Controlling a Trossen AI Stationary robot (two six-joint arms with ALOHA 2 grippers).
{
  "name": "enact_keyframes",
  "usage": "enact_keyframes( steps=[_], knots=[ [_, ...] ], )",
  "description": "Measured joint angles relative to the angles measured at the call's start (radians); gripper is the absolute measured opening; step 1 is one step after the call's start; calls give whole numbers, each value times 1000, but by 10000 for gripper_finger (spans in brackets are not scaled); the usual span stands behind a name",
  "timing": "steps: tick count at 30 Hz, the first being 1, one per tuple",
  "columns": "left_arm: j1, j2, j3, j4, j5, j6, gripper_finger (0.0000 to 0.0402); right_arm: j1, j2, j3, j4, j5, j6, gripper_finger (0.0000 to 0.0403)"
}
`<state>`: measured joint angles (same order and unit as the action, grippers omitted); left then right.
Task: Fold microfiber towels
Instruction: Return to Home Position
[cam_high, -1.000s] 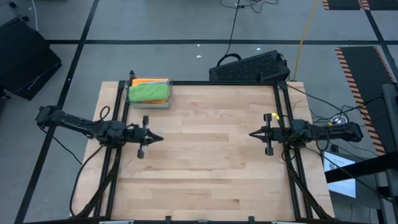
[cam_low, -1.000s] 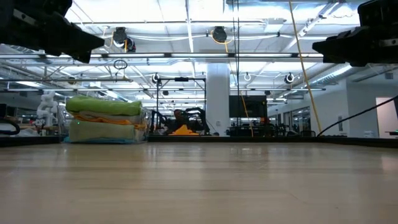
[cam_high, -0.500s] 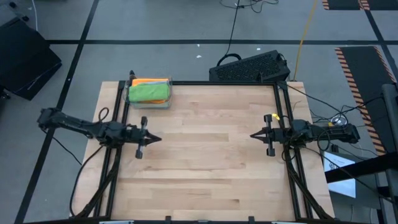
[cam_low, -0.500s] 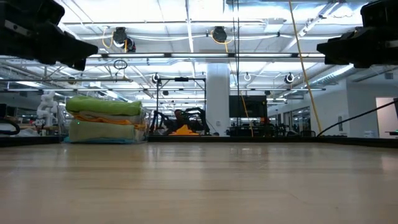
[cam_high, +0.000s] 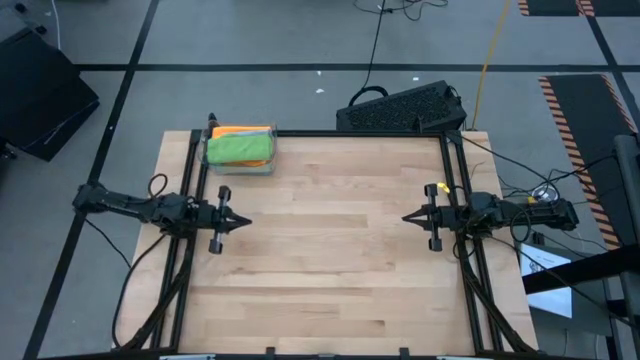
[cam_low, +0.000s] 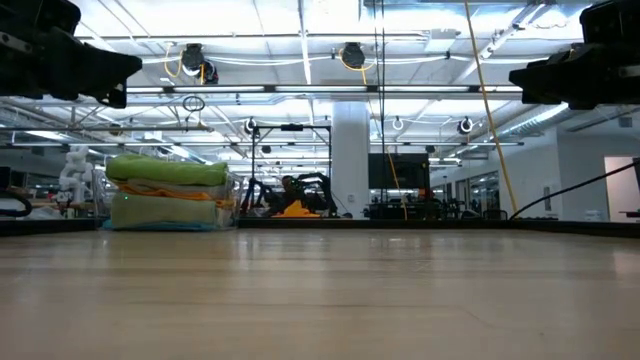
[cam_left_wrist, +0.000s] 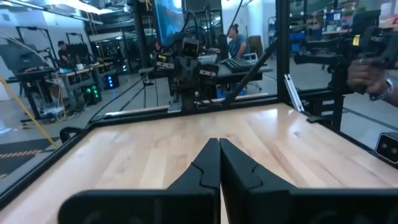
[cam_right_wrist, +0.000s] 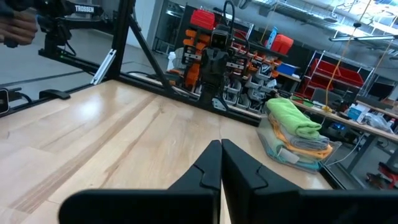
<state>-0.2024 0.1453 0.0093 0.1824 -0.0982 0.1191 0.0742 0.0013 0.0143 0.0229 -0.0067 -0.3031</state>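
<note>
Bright green towel (cam_high: 240, 150) forms the top layer of the towel stack (cam_high: 240, 163), which sits at the 11 o'clock corner of the worktop (cam_high: 330, 270) in the high view. An edge of the orange towel (cam_high: 238, 131) shows on the far side of the top layer. The lower layers are probably pale cloths, but they cannot be counted reliably.

**Gripper state.** The left gripper (cam_high: 243, 222) is empty, with its fingers pressed together. It hovers above the worktop near the 9 o'clock edge and points toward 3 o'clock. The right gripper (cam_high: 407, 217) is also empty with its fingers pressed together. It hovers near the 3 o'clock edge and points toward 9 o'clock.

**Key relation.** The stack lies at about 12 o'clock from the left gripper and at about 10 o'clock from the right gripper, well apart from both. Its long axis runs from 9 to 3 o'clock. The left arm is the nearer. No loose towel is visible on the worktop, so folding appears complete, and the stack lies off both retreat paths.

**Change from one second earlier.** The left gripper has drawn back toward 9 o'clock. The right gripper and the stack are essentially unmoved.
</note>
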Motion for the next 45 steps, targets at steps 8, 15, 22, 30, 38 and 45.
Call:
enact_keyframes(
  steps=[8,15,22,30,38,45],
  knots=[
    [0,-70,0,-111,-7,-16,1,-2,0,0,12,6,-20,0],
    [0,-130,2,-152,-14,-16,1,-2,0,0,1,5,70,0],
    [0,-143,3,-156,-14,-10,1,-2,1,0,-4,5,126,0],
    [0,-143,3,-160,-1,-51,1,-3,2,0,5,6,155,0],
    [0,-143,3,-162,2,-58,2,-3,16,0,-4,5,138,0],
    [22,-143,3,-163,9,-46,1,-3,23,0,12,6,153,0]
  ],
)
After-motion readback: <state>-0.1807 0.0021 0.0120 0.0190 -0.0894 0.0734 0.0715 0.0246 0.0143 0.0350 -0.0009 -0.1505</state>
